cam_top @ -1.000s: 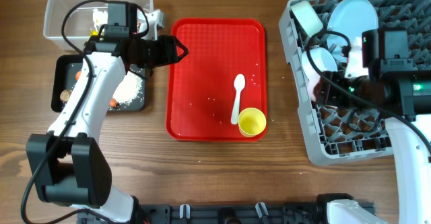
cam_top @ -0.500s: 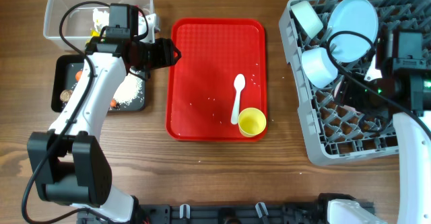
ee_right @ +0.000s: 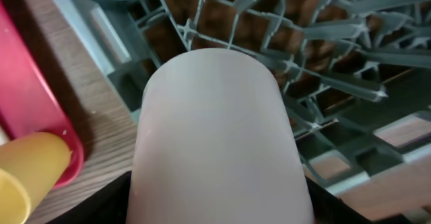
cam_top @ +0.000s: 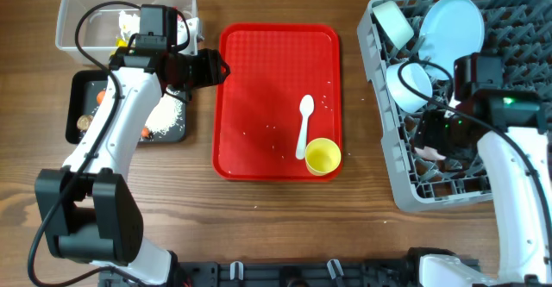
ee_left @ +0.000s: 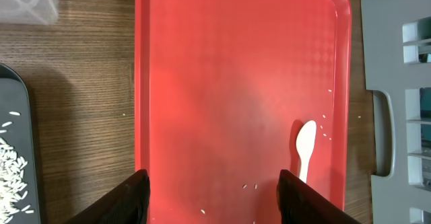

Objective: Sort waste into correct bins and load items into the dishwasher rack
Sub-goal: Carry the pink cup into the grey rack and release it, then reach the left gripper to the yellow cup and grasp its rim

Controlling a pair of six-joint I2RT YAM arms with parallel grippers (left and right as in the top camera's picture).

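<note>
1. Pink cup [ee_right: 219, 136]: gripped between the fingers of my right end effector [cam_top: 431, 145]. It fills the right wrist view and is held above the left side of the dishwasher rack [cam_top: 405, 192], just inside the rim.
2. Rack contents near the cup: upright grey pegs [ee_right: 323, 42] stand directly beneath and beyond it. The white bowl [cam_top: 405, 84] sits just behind the end effector. The pale blue plate [cam_top: 455, 24] leans further back, and a pale bowl [cam_top: 392, 21] is tilted in the far left corner.
3. Red tray [cam_top: 267, 80]: it lies on the worktop [cam_top: 259, 227] just beside the rack. The yellow cup [cam_top: 323, 156] stands in its near right corner, close to the held cup. The white spoon [cam_top: 304, 123] lies with its handle end against the yellow cup. A few rice grains [ee_left: 326, 126] are scattered around the spoon.
4. Left end effector [ee_left: 215, 197]: fingers spread wide with nothing between them, hovering over the left edge of the red tray.
5. Bins, far left: the clear tub [cam_top: 78, 11] is at the back. The black tray [cam_top: 82, 84] sits in front of it and holds a patch of white rice [cam_top: 164, 115]. My left arm crosses over both.
</note>
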